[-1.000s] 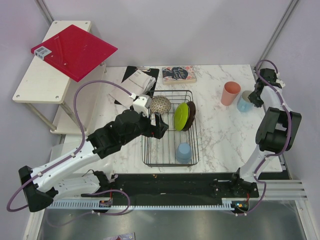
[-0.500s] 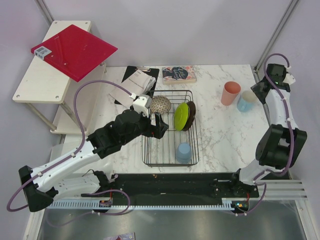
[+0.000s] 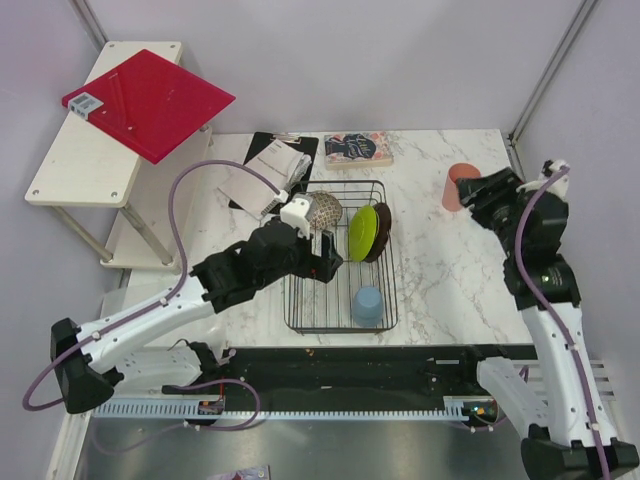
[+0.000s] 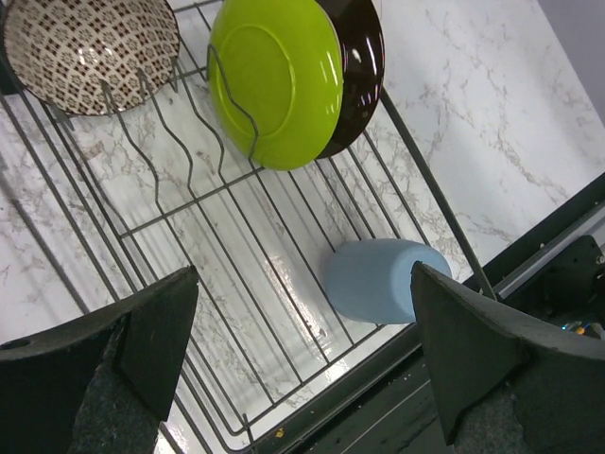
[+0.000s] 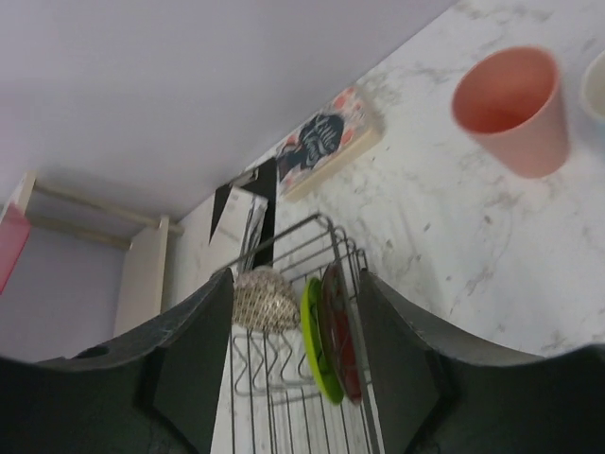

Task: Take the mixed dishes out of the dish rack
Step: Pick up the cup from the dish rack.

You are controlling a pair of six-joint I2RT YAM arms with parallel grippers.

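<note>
Spread wide, my left hand [image 4: 302,284] hangs over the dish rack [image 3: 340,328] with nothing between its fingers. The darker blue cup [image 4: 383,281] stands upside down on the grid, close to the rack's near right corner, and I take it as my next pick.

Farther back, the lime green plate [image 4: 274,80] stands on edge in the tines. The red floral plate with dark back [image 4: 359,66] stands right behind it, and the speckled beige-brown bowl [image 4: 90,52] leans at the far left.

To do this well, I should shift toward the cup, turn my wrist so the fingers straddle its round body across its width, and come straight down. My fingertips must stop short of the wires, or one could catch in the grid. An upside-down cup may tip, so I should close slowly and evenly, then lift clear of the low side before swinging out.

Over on the right, my other hand [image 5: 295,312] is released and empty, near the pink cup [image 5: 512,109], which stands on the marble surface [image 3: 440,270].
</note>
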